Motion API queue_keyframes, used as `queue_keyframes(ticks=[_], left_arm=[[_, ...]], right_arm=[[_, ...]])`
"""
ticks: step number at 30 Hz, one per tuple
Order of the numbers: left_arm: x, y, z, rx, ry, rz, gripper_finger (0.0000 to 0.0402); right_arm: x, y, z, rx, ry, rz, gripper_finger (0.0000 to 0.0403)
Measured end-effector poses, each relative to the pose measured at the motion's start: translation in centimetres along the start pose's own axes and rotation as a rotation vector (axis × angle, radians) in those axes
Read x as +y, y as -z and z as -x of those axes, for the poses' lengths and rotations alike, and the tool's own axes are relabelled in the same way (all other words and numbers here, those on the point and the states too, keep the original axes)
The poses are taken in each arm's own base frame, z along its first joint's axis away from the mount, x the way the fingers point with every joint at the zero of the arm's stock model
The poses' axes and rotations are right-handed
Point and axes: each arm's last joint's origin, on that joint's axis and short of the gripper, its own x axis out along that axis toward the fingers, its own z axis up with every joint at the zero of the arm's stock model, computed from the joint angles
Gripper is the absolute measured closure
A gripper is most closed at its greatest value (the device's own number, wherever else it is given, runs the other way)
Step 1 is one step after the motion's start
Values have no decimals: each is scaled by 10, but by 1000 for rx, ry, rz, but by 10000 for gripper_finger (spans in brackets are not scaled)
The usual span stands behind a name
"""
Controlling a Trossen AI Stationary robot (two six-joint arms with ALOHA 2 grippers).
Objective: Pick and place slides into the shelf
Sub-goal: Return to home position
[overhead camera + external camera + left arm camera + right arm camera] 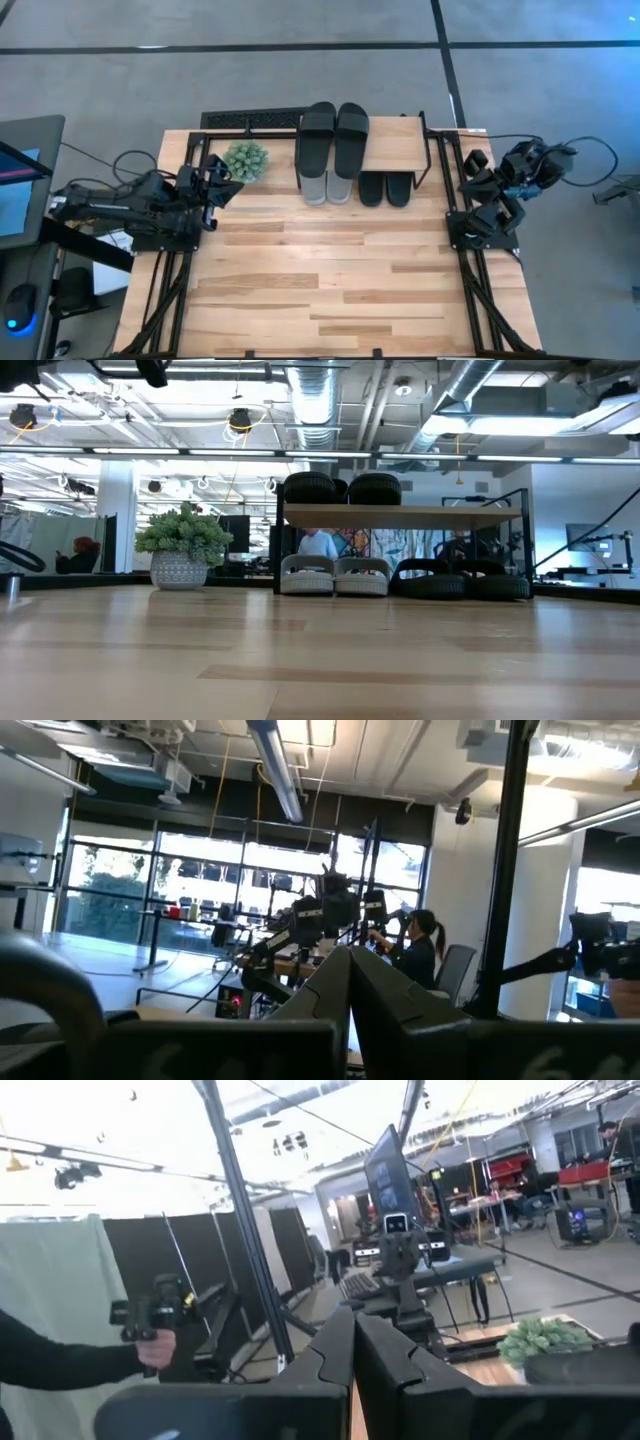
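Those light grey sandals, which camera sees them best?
The low view: the grey slides stand side by side under the shelf, straps in full sight. The high view shows only their ends poking out from under its board. Neither wrist view shows them.

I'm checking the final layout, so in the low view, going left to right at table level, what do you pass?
First the plant, then the grey slides, then the black slides; both pairs sit under the shelf.
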Motion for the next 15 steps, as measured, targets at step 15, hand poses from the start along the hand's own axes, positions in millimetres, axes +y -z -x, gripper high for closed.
queue_keyframes(ticks=[15], left_arm=[[13, 19, 13, 192, -183, 160, 401]], right_arm=[[-11, 35, 7, 7, 132, -22, 403]])
